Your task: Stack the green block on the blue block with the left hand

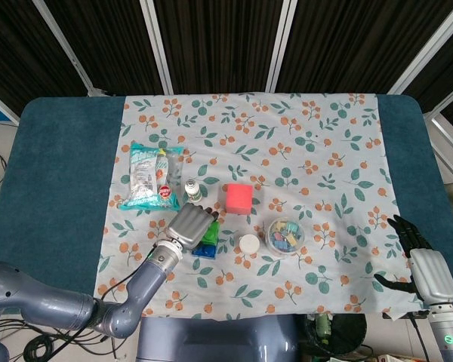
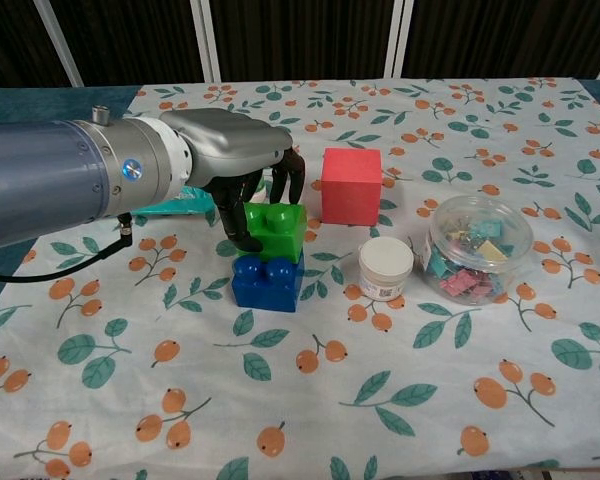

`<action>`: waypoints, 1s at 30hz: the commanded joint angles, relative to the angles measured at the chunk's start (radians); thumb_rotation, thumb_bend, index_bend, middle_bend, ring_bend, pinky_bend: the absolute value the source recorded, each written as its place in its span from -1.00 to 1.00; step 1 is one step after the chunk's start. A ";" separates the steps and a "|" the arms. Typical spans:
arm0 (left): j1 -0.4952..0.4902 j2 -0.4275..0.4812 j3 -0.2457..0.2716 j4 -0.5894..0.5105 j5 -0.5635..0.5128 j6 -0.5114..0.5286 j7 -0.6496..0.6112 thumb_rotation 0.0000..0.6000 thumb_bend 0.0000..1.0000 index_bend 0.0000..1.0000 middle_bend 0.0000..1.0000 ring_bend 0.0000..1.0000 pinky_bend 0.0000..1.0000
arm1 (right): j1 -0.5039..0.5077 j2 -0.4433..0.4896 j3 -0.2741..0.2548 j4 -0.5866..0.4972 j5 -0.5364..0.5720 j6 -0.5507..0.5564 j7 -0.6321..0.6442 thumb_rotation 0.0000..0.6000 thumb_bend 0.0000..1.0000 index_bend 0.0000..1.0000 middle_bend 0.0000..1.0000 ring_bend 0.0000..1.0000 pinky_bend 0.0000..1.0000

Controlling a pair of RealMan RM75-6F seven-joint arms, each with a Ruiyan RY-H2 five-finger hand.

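The green block sits on top of the blue block on the flowered cloth, slightly shifted right of it. My left hand arches over the green block from the left, its fingers curled around the block's top and sides, gripping it. In the head view the left hand covers most of the green block, and the blue block peeks out below. My right hand rests at the table's right front edge, fingers spread, holding nothing.
A red cube stands just right of the stack. A small white jar and a clear tub of clips sit further right. A teal snack bag and a small bottle lie behind the left hand.
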 commanded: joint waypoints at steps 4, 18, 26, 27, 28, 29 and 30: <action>-0.004 -0.006 0.004 -0.001 -0.008 0.004 0.009 1.00 -0.38 -0.03 0.00 -0.16 0.02 | 0.000 0.000 0.000 0.000 -0.001 0.001 0.001 1.00 -0.80 -1.00 -1.00 -1.00 -0.59; 0.005 0.003 -0.004 -0.018 0.016 0.048 0.005 1.00 -0.49 -0.29 -0.30 -0.45 -0.20 | 0.000 0.000 -0.001 0.002 -0.002 0.001 0.000 1.00 -0.80 -1.00 -1.00 -1.00 -0.59; 0.023 0.056 -0.016 -0.073 0.032 0.071 -0.010 1.00 -0.69 -0.68 -0.67 -0.80 -0.60 | -0.001 -0.002 -0.001 0.004 -0.003 0.004 -0.007 1.00 -0.80 -1.00 -1.00 -1.00 -0.59; 0.025 0.064 -0.015 -0.079 0.035 0.071 -0.011 1.00 -0.70 -0.69 -0.69 -0.82 -0.61 | -0.001 -0.001 0.000 0.004 -0.003 0.004 -0.008 1.00 -0.80 -1.00 -1.00 -1.00 -0.59; 0.029 0.074 -0.015 -0.089 0.037 0.071 -0.015 1.00 -0.71 -0.70 -0.71 -0.83 -0.61 | -0.001 -0.001 0.000 0.004 -0.003 0.005 -0.009 1.00 -0.80 -1.00 -1.00 -1.00 -0.59; 0.032 0.082 -0.015 -0.098 0.040 0.071 -0.020 1.00 -0.71 -0.71 -0.72 -0.83 -0.61 | -0.002 -0.001 0.000 0.004 -0.002 0.005 -0.009 1.00 -0.80 -1.00 -1.00 -1.00 -0.59; 0.036 0.091 -0.014 -0.108 0.046 0.073 -0.025 1.00 -0.71 -0.71 -0.72 -0.83 -0.61 | -0.002 -0.001 0.000 0.004 -0.001 0.005 -0.009 1.00 -0.80 -1.00 -1.00 -1.00 -0.59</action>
